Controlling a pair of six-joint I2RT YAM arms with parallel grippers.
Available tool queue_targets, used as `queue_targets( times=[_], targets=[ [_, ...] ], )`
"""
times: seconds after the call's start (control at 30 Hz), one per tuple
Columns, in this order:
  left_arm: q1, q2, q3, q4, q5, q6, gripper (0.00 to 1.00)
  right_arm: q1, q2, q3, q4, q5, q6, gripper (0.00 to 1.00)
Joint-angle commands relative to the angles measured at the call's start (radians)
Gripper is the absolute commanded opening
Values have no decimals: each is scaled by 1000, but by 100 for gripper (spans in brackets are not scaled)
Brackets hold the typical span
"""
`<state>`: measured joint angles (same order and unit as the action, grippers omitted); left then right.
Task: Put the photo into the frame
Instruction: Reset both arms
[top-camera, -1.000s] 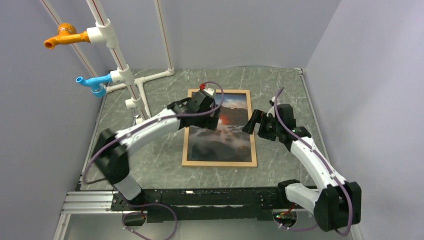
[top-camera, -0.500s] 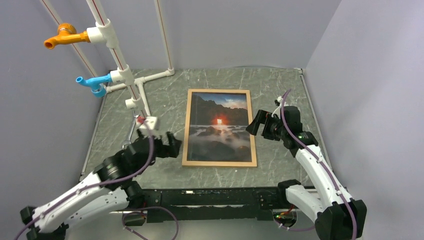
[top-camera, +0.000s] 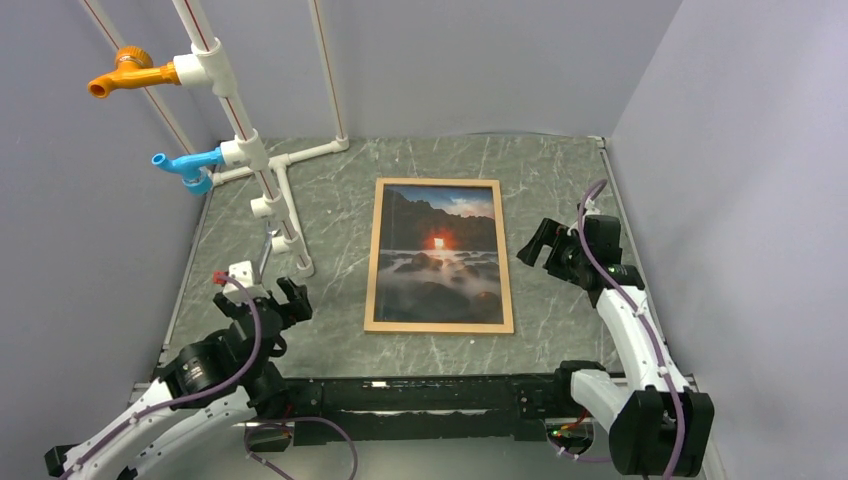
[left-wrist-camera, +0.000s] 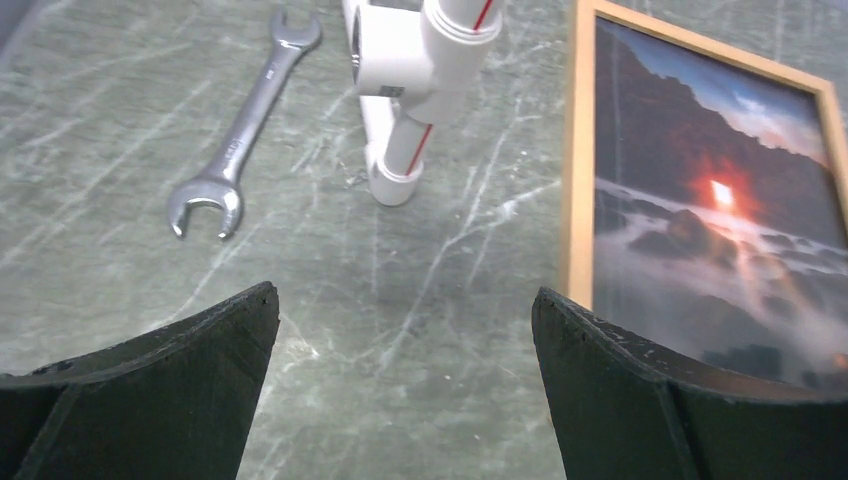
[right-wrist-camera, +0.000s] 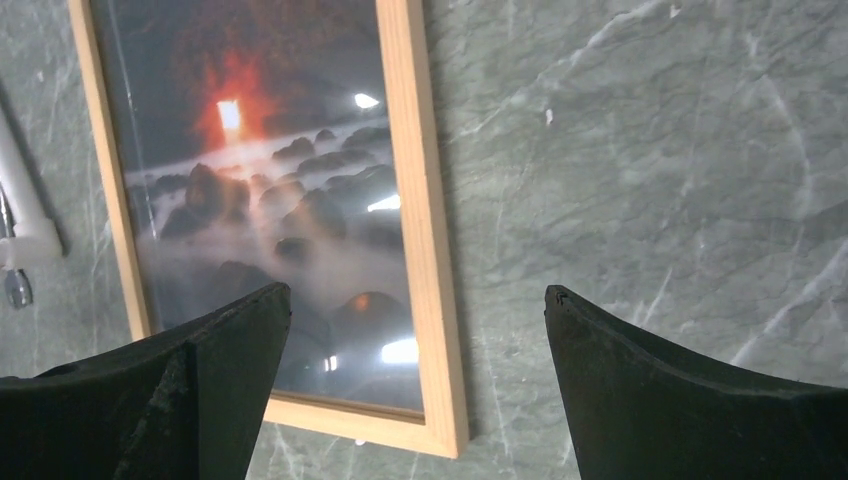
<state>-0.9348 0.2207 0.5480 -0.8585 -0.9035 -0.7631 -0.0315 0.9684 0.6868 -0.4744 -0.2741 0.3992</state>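
the photo (top-camera: 438, 255), a glossy dark seascape with an orange-red sun over mist, lies flat inside the pale wood frame (top-camera: 439, 326) at the middle of the table (top-camera: 330, 200). both the left tool (top-camera: 283, 300) and right tool (top-camera: 536, 246) stand wide, holding nothing.

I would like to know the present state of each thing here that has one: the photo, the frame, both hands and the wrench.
frame: lying flat on the table, with the photo inside it.
photo: face up, within the wood strips.
left hand: open, empty, left of the frame.
right hand: open, empty, right of the frame.
wrench: flat on the table, untouched.
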Motion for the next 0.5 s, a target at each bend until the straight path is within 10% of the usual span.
queue_targets(
  times=[0.0, 0.47],
  targets=[
    [8, 47, -24, 96, -102, 100, 99, -35, 23, -15, 104, -15, -37, 100],
    [681, 392, -168, 728, 576, 486, 99, -60, -97, -185, 355, 34, -131, 100]
  ],
)
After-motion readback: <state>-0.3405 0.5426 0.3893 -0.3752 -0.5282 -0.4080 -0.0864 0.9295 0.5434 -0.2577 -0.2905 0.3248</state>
